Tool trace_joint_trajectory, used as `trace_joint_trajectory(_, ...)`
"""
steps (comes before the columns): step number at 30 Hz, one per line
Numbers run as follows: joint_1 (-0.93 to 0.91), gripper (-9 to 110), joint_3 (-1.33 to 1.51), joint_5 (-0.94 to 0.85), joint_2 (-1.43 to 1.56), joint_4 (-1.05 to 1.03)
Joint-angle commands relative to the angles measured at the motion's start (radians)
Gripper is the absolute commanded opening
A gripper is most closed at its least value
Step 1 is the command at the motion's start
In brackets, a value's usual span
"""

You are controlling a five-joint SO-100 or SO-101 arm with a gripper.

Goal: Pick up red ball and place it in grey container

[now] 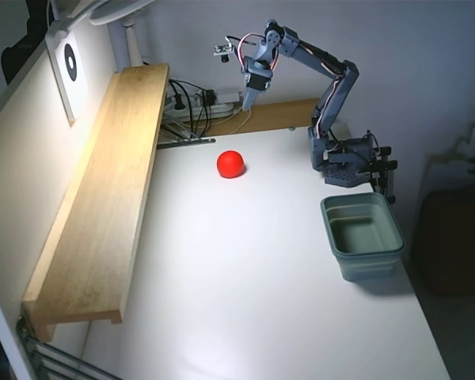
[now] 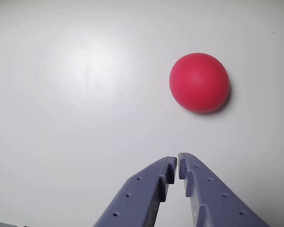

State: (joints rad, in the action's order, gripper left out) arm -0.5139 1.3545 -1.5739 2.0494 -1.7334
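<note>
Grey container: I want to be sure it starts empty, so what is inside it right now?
In the fixed view the grey container shows only its bare floor; the near wall hides a strip. The red ball lies on the table.

I see the red ball point(image 1: 230, 164) resting alone on the white tabletop, smooth, plain and bright; in the wrist view it sits toward two o'clock point(image 2: 199, 82). The grey container point(image 1: 362, 235), a grey-green tub with rounded corners, stands upright and open, well apart at about four o'clock from the ball.
</note>
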Motion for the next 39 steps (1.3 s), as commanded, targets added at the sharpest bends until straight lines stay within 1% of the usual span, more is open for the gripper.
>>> trace_joint_trajectory(1,-0.013,-3,-0.032,0.003,0.032,-0.012)
trace_joint_trajectory(17,-0.013,-3,-0.032,0.003,0.032,-0.012)
trace_joint_trajectory(18,-0.013,38,-0.032,0.003,0.032,-0.012)
trace_joint_trajectory(31,-0.016,38,-0.032,0.003,0.032,-0.012)
trace_joint_trajectory(39,-0.12,38,-0.032,0.003,0.032,-0.012)
